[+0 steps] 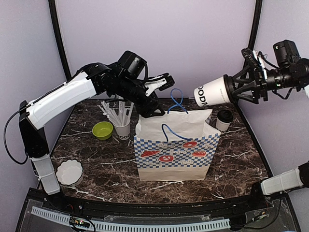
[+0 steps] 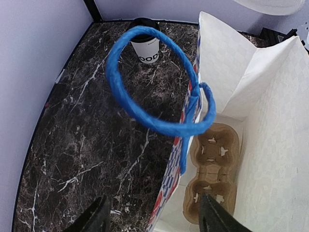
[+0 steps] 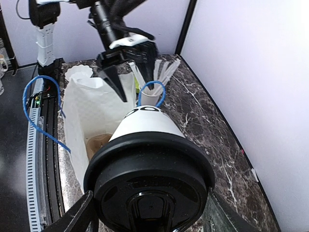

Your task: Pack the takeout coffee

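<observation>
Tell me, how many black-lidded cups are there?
2. The held cup lies sideways in the right gripper, midair; the standing cup is on the table, right of the bag. The bag may hide more.

Bag (image 1: 176, 150) at centre of worktop (image 1: 96, 164), carrier (image 2: 212, 164) inside; lidded cup (image 1: 224, 119) just behind-right, straw cup (image 1: 122, 129) and bowl (image 1: 102, 130) left, second cup (image 1: 212, 92) aloft at right.

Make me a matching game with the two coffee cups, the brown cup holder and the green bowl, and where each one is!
Things:
1. sideways coffee cup
2. upright coffee cup
3. cup carrier
4. green bowl

Places:
A. inside the paper bag
B. in the right gripper, up in the air
C. on the table, left of the straw cup
D. on the table, right of the bag

Pairs: 1-B, 2-D, 3-A, 4-C
</observation>
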Controlling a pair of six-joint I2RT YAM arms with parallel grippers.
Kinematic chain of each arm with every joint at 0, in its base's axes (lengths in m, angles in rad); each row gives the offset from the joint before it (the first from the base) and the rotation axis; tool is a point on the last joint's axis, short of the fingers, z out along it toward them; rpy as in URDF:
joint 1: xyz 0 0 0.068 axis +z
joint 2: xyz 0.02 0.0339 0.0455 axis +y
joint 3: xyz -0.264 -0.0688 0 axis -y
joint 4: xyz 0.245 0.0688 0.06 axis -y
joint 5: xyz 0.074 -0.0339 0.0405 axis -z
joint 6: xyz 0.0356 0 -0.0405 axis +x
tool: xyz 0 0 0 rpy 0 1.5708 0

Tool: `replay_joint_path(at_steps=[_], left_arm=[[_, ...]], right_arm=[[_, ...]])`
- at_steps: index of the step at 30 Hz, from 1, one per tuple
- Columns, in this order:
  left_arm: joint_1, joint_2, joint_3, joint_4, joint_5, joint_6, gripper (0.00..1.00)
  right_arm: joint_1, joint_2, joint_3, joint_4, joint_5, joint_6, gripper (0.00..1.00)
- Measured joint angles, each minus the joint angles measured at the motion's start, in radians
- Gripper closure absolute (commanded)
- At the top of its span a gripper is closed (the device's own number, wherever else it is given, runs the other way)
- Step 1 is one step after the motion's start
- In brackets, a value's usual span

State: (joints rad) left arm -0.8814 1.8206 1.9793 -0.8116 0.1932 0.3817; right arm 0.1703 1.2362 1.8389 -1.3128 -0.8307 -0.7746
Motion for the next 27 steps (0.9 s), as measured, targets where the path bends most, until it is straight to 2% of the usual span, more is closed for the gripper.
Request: replay_joint_path(at_steps=[6, 8, 9, 15, 18, 27], left_arm=[[0.002, 0.051, 0.035, -0.047, 0.0, 0.005, 0.55], [0.002, 0.061, 0.037, -0.064, 0.005, 0.006, 0.66], [0.002, 0.065, 0.04, -0.072, 0.008, 0.003, 0.76], [0.002, 0.074, 0.068, -0.097, 0.029, 0.012, 0.87], [0.002, 0.074, 0.079, -0.11, 0.034, 0.008, 0.99], [0.002, 0.071, 0.081, -0.13, 0.026, -0.005, 1.0]], right_arm=[[0.068, -0.062, -0.077, -0.019, -0.045, -0.043, 0.51], [0.089, -0.068, -0.084, -0.011, -0.045, -0.037, 0.52], [0.102, -0.066, -0.084, -0.004, -0.044, -0.032, 0.52], [0.201, -0.006, -0.076, 0.045, 0.013, 0.004, 0.52], [0.271, 0.032, -0.074, 0.078, 0.075, 0.017, 0.52], [0.484, 0.132, -0.026, 0.117, 0.272, 0.023, 0.54]])
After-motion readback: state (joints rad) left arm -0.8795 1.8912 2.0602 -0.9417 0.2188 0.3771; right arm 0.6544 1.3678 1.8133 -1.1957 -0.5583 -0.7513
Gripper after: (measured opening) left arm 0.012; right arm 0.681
